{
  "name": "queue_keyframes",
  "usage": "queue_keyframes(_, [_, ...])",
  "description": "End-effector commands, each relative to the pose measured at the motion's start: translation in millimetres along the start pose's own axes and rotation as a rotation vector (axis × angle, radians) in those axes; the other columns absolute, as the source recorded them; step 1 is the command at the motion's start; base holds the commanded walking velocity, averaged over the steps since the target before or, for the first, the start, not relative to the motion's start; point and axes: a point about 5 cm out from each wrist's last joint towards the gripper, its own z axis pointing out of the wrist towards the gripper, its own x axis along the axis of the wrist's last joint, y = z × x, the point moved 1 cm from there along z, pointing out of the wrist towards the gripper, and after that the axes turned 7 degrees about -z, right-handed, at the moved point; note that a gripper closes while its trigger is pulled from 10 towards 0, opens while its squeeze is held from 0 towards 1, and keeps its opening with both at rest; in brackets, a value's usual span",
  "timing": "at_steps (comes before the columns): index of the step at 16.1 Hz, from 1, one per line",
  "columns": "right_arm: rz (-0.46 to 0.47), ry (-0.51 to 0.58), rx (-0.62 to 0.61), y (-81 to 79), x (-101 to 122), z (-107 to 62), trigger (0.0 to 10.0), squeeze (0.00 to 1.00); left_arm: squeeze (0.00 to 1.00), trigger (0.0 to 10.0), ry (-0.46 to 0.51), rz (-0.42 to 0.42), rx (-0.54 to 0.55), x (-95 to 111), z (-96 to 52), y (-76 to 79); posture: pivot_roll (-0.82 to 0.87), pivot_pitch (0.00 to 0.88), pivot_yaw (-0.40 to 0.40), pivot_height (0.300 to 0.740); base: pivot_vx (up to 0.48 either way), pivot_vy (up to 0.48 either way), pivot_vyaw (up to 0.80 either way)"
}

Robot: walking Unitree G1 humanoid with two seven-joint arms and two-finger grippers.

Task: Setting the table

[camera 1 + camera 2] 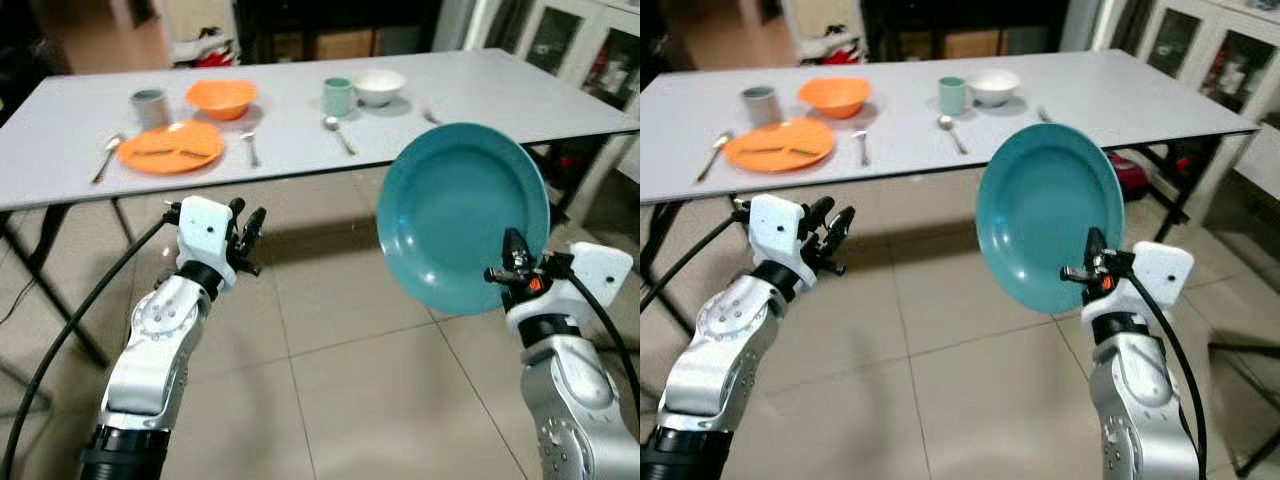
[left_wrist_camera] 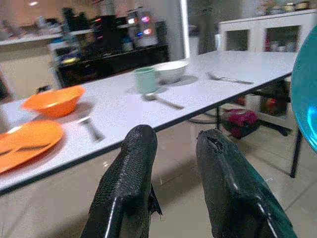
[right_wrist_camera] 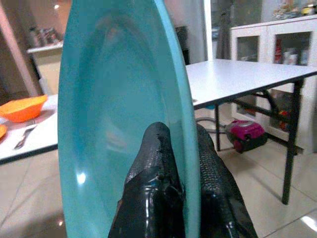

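While the right gripper (image 1: 514,262) pinches the teal plate (image 1: 460,215) by its rim, lay it flat between spoon (image 1: 338,132) and what is probably a fork (image 1: 431,116); left gripper (image 1: 246,238) idles, fingers slightly apart.

Bright, even indoor light; slight blur.

A teal plate (image 1: 455,212) stands on edge, face toward the camera, at about four o'clock of the white table (image 1: 300,120), off its near edge.
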Motion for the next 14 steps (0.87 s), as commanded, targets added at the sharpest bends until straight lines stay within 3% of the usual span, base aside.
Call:
queue_keyframes(1, [-0.021,0.022,-0.017,7.7,4.9,2.1,10.0,0.0,0.0,10.0,-0.007,-0.002,-0.017,-2.9,1.8,4.8,-0.06,0.0,0.009,0.74,0.349,0.0,-0.8])
queue_keyframes(3, [-0.031,0.023,0.006,5.6,4.0,5.4,10.0,0.0,0.0,10.0,-0.015,0.006,-0.006,-4.2,-0.6,-0.6,-0.06,0.0,0.005,0.74,0.352,0.0,-0.67])
queue_keyframes(8, [0.04,0.024,0.025,5.3,1.4,9.2,10.0,0.0,0.0,10.0,-0.008,0.006,0.016,-1.9,-5.1,-6.7,-0.04,0.0,0.0,0.74,0.353,0.0,0.0])
queue_keyframes(14, [-0.084,-0.004,0.088,7.2,-1.7,14.5,10.0,0.0,0.0,10.0,-0.022,0.049,0.039,-4.8,-9.7,-12.8,-0.03,0.0,-0.016,0.74,0.352,0.0,0.0])
